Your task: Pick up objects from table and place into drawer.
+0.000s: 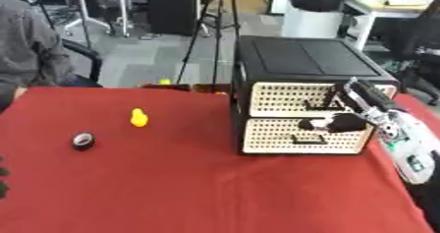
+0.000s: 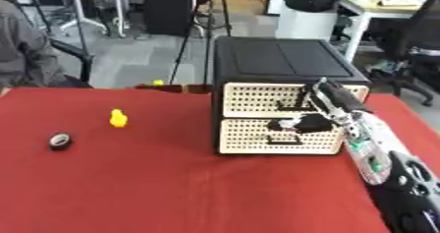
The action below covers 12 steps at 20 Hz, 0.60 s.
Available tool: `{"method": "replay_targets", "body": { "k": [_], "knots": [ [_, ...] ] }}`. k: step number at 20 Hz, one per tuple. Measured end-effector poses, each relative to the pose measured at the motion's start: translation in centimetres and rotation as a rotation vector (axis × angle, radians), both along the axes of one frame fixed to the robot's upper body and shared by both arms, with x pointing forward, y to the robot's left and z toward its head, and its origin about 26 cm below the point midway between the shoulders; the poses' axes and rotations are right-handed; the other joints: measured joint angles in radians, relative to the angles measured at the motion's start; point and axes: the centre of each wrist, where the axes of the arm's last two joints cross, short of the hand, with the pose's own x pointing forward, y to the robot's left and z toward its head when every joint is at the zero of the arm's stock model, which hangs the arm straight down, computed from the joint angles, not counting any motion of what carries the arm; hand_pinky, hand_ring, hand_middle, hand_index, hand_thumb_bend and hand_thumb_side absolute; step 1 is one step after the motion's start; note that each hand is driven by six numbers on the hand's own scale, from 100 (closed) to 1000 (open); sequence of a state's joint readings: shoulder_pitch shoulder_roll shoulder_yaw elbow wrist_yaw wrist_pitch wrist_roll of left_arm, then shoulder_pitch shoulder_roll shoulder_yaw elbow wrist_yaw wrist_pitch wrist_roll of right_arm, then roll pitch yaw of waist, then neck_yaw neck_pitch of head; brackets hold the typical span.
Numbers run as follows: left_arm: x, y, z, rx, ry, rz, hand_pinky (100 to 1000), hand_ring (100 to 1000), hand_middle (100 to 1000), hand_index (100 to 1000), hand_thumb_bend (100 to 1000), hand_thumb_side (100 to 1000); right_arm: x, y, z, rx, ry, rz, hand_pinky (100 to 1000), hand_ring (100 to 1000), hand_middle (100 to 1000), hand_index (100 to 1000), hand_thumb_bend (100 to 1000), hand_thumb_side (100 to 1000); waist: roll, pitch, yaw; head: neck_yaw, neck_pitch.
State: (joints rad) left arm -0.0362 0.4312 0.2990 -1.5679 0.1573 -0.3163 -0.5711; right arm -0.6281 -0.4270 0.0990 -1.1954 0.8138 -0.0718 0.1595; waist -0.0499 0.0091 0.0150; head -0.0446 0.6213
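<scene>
Red cloth: covers the counter, which fills the lower two thirds of the frame.
Drawer unit: a black box with a flat dark top stands at the right of centre, on the cloth near the far edge.
Upper drawer: cream, perforated front with a dark handle; it sits flush with the box.
Lower drawer: same cream perforated front, dark handle near its middle; it too looks pushed in.
Right hand: black, comes in from the lower right of the frame on a silver and white forearm and sits in front of the drawer fronts, at the seam between the two drawers. Its fingers are curled inward; whether they hook a handle or hold nothing, I cannot tell.
Left hand: only dark fingertips show at the lower left edge of the left eye view; their pose cannot be told.
Yellow object: small, rounded, upright, on the cloth left of centre, well apart from the drawer unit.
Tape roll: small, dark, with a pale inner ring, lying flat on the cloth, lower and further left than the yellow object, near it but apart.
</scene>
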Motion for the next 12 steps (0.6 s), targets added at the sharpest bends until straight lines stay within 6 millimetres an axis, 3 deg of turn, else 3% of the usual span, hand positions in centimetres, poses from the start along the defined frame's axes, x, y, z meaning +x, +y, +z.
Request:
{"method": "replay_targets", "body": {
  "k": [12],
  "knots": [
    [0.00,0.00,0.00,0.000,0.000,0.000,531,554,617,813,167,914,-0.03,0.05,0.08,-0.022,0.014,0.007,187,100,100,412,902,679,0.000,-0.002,0.000,0.000,0.000]
  ]
}}
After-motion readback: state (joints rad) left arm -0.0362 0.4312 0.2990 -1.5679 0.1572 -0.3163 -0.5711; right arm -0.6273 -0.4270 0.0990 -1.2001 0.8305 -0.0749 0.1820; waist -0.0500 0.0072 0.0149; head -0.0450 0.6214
